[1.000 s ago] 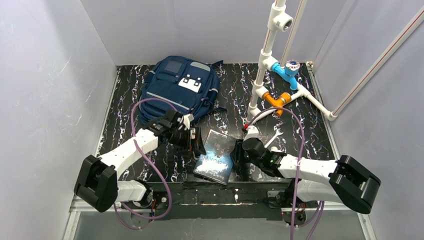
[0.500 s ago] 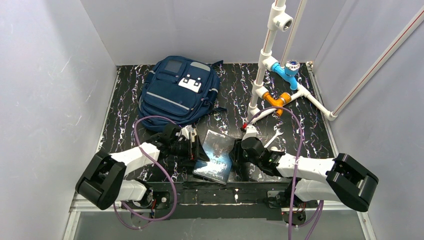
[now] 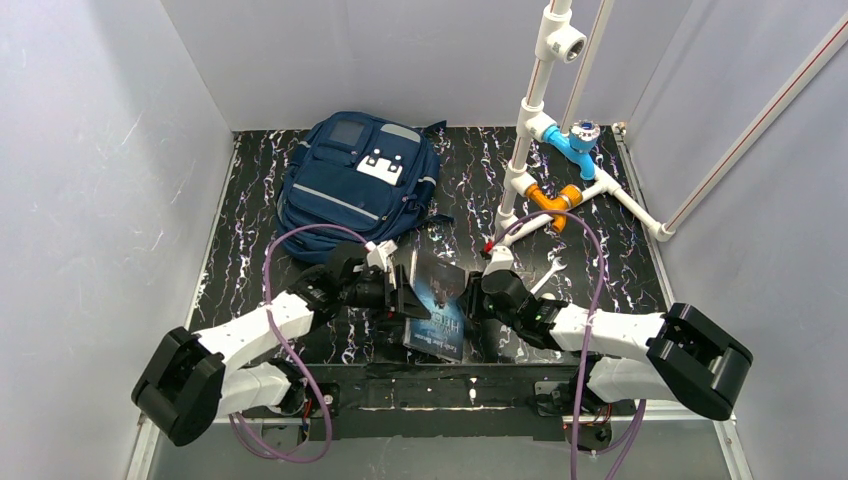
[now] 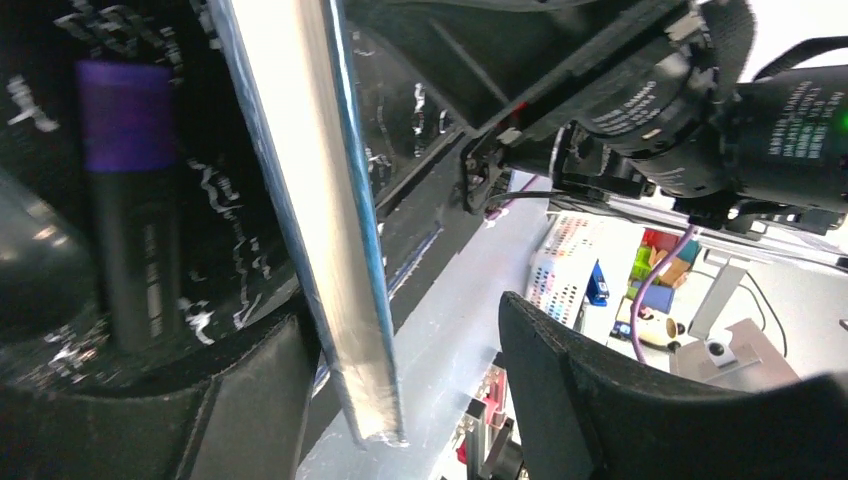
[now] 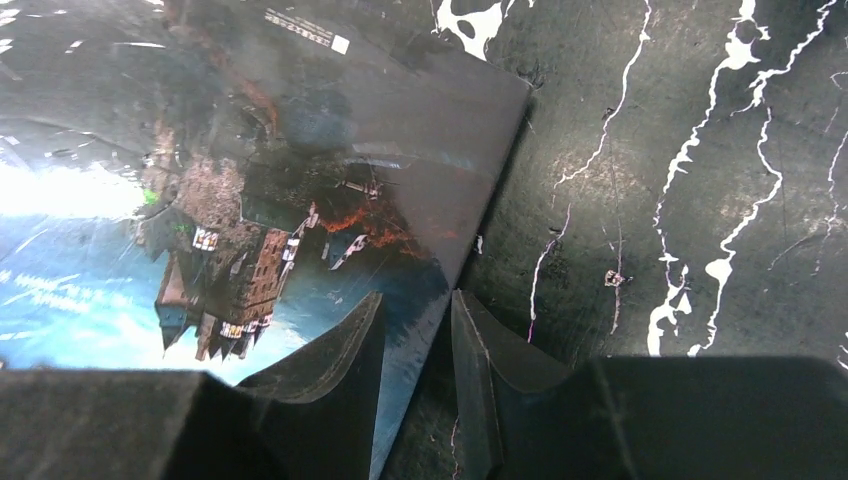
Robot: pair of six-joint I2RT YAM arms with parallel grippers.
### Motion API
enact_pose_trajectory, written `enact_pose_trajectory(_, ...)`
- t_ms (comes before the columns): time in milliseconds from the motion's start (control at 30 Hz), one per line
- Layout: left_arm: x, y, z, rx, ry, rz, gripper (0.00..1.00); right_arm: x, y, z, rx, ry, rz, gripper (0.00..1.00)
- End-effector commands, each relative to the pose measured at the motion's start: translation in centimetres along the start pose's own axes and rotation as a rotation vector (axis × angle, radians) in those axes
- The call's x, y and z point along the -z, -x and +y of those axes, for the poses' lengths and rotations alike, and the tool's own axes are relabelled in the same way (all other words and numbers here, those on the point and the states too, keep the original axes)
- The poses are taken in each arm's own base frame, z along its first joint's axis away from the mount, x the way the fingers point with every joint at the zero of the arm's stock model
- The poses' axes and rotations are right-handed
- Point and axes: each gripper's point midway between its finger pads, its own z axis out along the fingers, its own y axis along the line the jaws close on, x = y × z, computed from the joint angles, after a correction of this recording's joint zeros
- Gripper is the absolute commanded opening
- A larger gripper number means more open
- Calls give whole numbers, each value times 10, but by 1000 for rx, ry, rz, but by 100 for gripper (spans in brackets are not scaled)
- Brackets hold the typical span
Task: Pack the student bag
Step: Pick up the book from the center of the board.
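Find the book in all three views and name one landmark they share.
Top external: the book is low centre, tipped up on edge.
Left wrist: it is seen edge-on, a pale strip slanting down left of centre.
Right wrist: its cover fills the left and centre.
Shared landmark: the black, white-veined table.

— Where does the top camera sit?
— High, behind the table's (image 3: 240, 230) six o'clock edge, looking down and forward. The student bag (image 3: 355, 180) lies far off at eleven.
— And the wrist ones?
— Very near. The left looks toward three o'clock at the book (image 4: 300, 150), edge-on. The right looks toward nine, down onto its cover.
— Shared?
— That book, in all three views.
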Motion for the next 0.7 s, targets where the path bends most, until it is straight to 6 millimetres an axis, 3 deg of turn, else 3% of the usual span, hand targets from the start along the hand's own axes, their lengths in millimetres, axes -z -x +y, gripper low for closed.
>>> enact_pose_trajectory(0, -8, 24, -54, -104, -107, -37, 61, 1, -33, -3, 31, 12, 129, 39)
enact_pose_trajectory(167, -26, 43, -50, -141, -13, -60, 63, 2, -33, -1, 37, 26, 128, 39)
enact_pose_trajectory(333, -27, 66, -22, -141, 264, -125, 62, 3, -32, -1, 40, 27, 120, 38)
enact_pose_trajectory(433, -24, 70, -9, -158, 385, -125, 57, 4, -30, -3, 39, 23, 112, 38)
enact_pose_trajectory(667, -34, 66, 4, -195, 460, -77, 42, 5, -30, -5, 37, 15, 104, 38)
